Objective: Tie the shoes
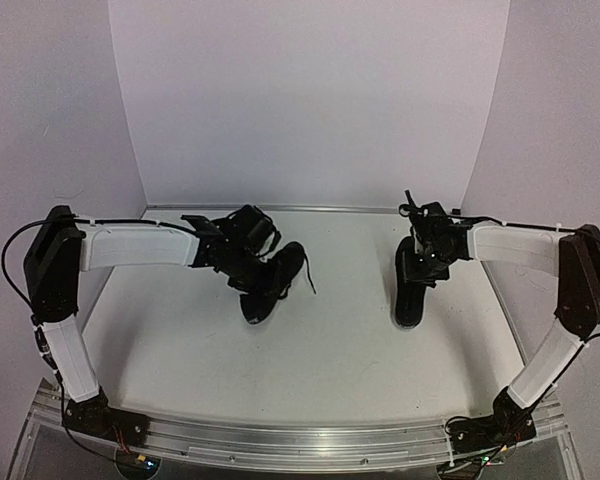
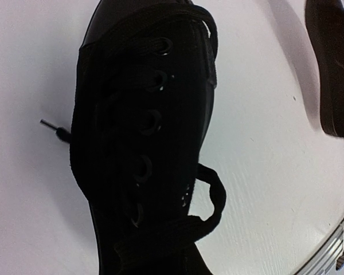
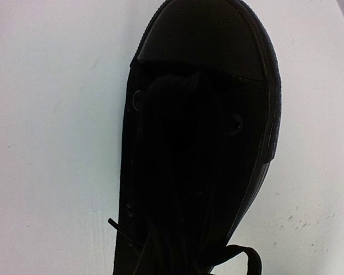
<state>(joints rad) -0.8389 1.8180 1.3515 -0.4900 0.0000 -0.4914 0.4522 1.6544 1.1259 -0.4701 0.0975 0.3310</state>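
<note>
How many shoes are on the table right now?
2. The left shoe lies just left of centre; the right shoe lies toward the right side. Nothing suggests another is hidden.

Right tool (image 1: 423,258) shut; left tool (image 1: 248,262) unclear.
</note>
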